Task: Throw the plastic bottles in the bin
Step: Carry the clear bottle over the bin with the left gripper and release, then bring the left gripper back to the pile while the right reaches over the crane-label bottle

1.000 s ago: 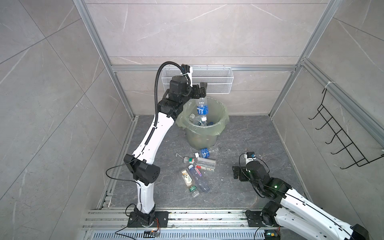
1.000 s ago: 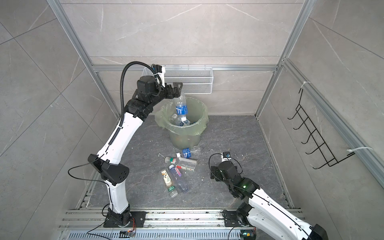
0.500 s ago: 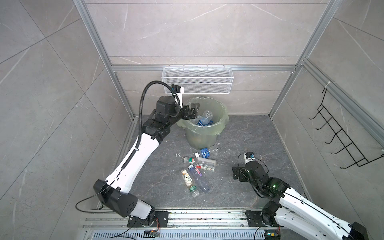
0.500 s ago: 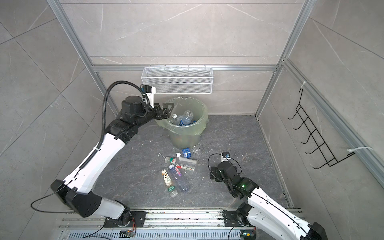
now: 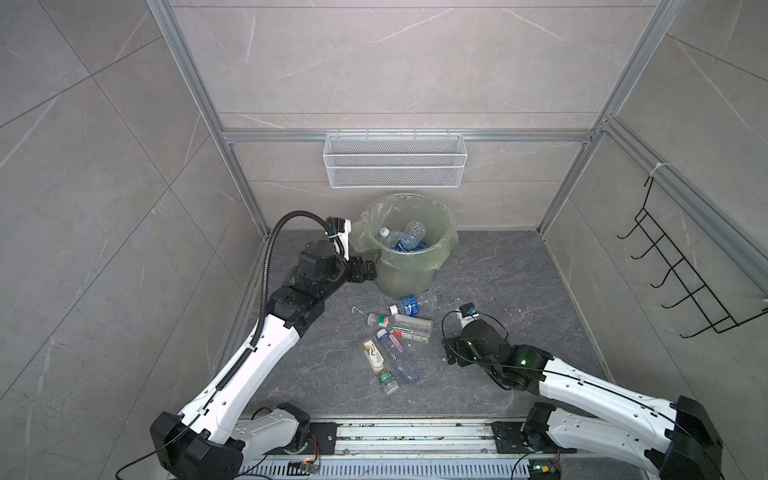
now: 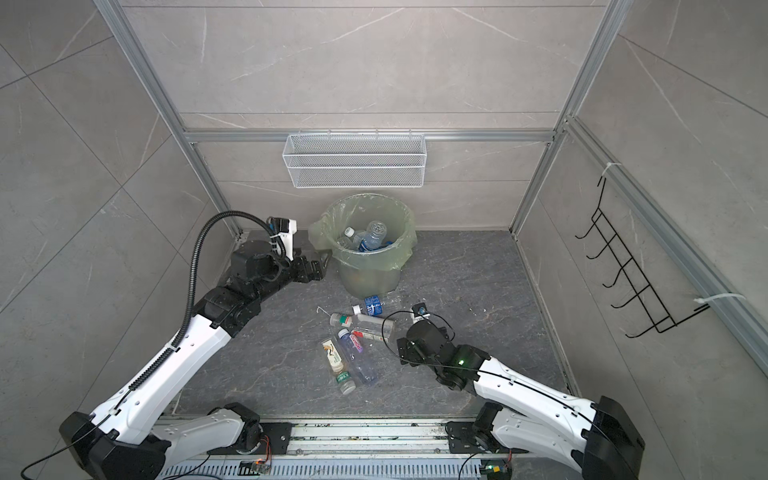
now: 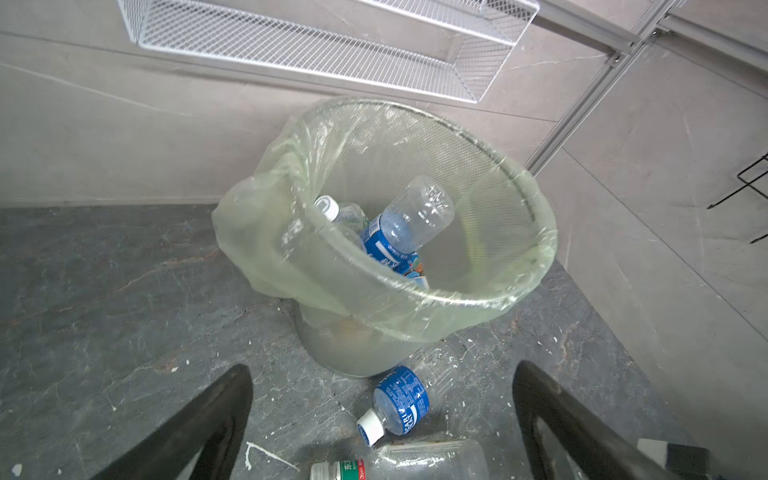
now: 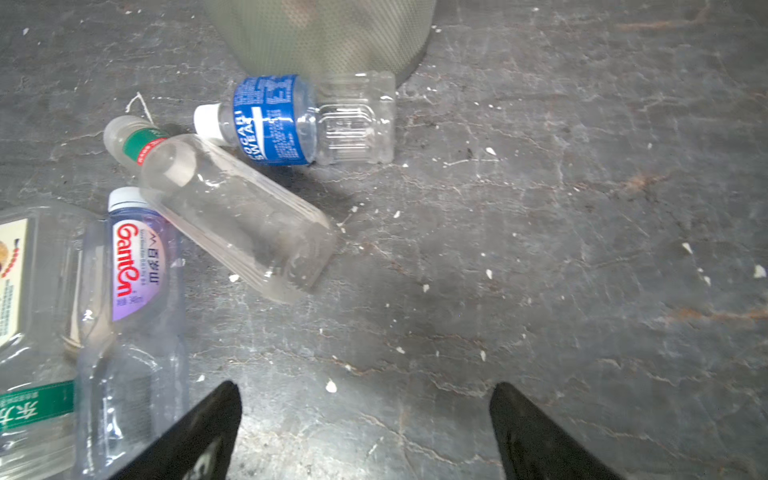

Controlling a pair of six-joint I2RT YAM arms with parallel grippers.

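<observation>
My left claw (image 7: 382,370) hangs spread wide and empty just beside the round pale green bag-lined mesh bin (image 5: 409,270), which holds several small clear plastic bottles (image 5: 409,237). My right claw (image 8: 365,386), also spread and empty, hovers over the dark stone floor (image 8: 540,249) near more bottles (image 8: 232,220) lying clustered there.

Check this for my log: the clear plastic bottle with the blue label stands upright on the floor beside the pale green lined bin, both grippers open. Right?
No: the clear plastic bottle with the blue label lies on its side, as the right wrist view shows. It is on the floor beside the pale green lined bin, with left gripper and right gripper open.
</observation>
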